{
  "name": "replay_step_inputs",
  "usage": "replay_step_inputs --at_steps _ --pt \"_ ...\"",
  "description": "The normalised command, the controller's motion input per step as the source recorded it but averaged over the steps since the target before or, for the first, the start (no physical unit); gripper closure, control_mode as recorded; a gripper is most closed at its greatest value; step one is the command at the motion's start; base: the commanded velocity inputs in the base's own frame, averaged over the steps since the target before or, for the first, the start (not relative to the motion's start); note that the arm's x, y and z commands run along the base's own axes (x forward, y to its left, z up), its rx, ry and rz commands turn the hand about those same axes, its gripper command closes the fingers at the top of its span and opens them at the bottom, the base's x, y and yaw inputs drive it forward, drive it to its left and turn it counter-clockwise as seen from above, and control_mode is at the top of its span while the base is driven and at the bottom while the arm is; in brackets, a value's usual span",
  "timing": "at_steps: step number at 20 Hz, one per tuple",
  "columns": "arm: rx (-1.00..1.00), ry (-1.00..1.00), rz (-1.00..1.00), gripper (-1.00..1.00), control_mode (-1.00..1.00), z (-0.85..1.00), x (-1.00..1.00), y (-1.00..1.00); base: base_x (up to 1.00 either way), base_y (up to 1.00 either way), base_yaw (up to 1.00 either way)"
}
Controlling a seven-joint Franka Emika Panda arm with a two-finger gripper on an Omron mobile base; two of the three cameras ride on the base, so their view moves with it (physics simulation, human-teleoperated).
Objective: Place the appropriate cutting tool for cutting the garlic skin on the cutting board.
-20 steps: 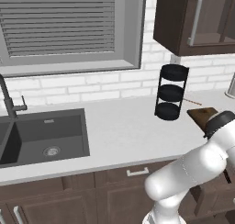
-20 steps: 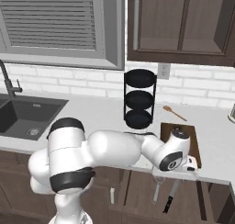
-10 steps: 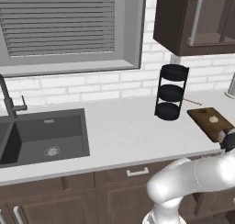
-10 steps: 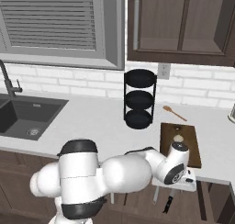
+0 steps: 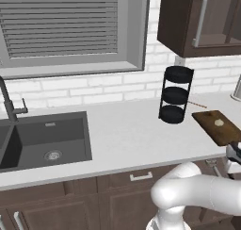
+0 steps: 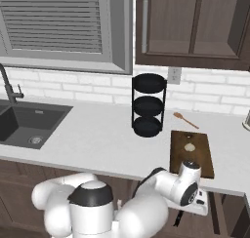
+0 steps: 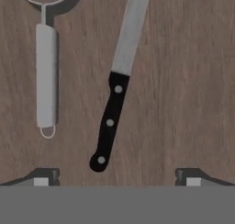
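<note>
A knife point(image 7: 115, 99) with a black riveted handle and a steel blade lies on a brown wooden surface, handle end nearest me. My gripper point(image 7: 118, 175) hangs over it, open, its fingertips point(image 7: 46, 176) standing wide on either side of the handle end with nothing between them. On the counter lies the dark brown cutting board point(image 6: 202, 163) point(image 5: 227, 132), and the small pale garlic point(image 6: 189, 147) point(image 5: 219, 122) rests on it. In the right base view my arm bends down below the counter's front edge, under the board.
A utensil with a grey handle point(image 7: 46, 76) lies to the left of the knife. A black three-tier rack point(image 6: 148, 105) point(image 5: 175, 94) stands left of the board, a wooden spoon point(image 6: 184, 119) behind it. The sink point(image 5: 47, 139) is far left.
The arm has dropped from in front of the cutting board to below the counter edge, uncovering the board and garlic. The jaws have stayed wide.
</note>
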Motion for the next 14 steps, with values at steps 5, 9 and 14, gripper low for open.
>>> replay_step_inputs --at_steps 5,9,14 --pt "0.00 0.17 -0.01 -1.00 -1.00 -0.30 -0.25 0.00 0.00 0.00 0.00" --pt "0.00 0.15 0.00 -1.00 -1.00 -0.23 -0.22 0.00 0.00 0.00 0.00" --pt "0.00 0.09 0.00 -1.00 -1.00 -0.16 -0.17 0.00 0.00 0.00 0.00"
